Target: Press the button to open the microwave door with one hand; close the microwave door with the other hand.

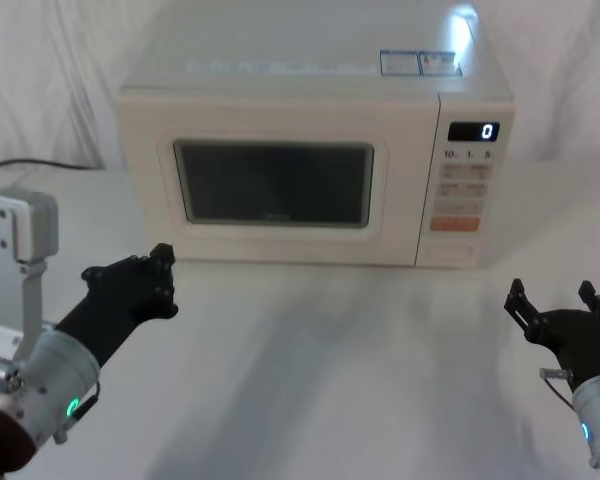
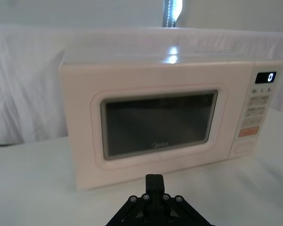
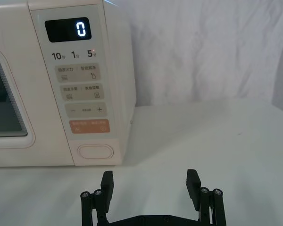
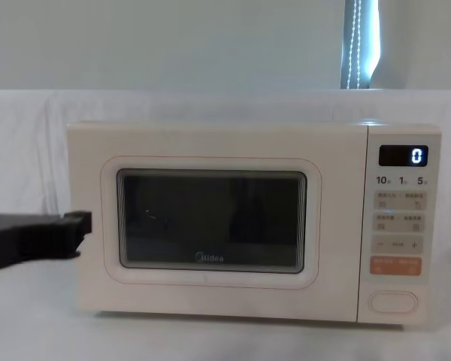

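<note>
White cloth hangs behind and a white table (image 1: 310,360) spreads out in front, and square in the middle of it sits the microwave (image 1: 310,75), cream and boxy, its display showing a lone zero. The microwave door (image 4: 210,218) is flush shut, a cream panel with a dark rounded window and a small Midea logo beneath the glass. Right of the door runs the control strip, and at its foot, under the orange key (image 3: 89,126), there is the button (image 3: 95,151): wide, cream, pill-shaped, unmarked. The right gripper (image 3: 151,181) hovers over the table in front of the microwave's right end, fingers spread wide, the button ahead of it and a touch toward the door side. The left gripper (image 1: 160,272) is moving in front of the microwave's left end, apart from it; its fingers look drawn together, though the angle is poor and that is a guess. The door looks to have been closed already, and the left arm is drawing back. The left gripper should stay out of the door's swing.
</note>
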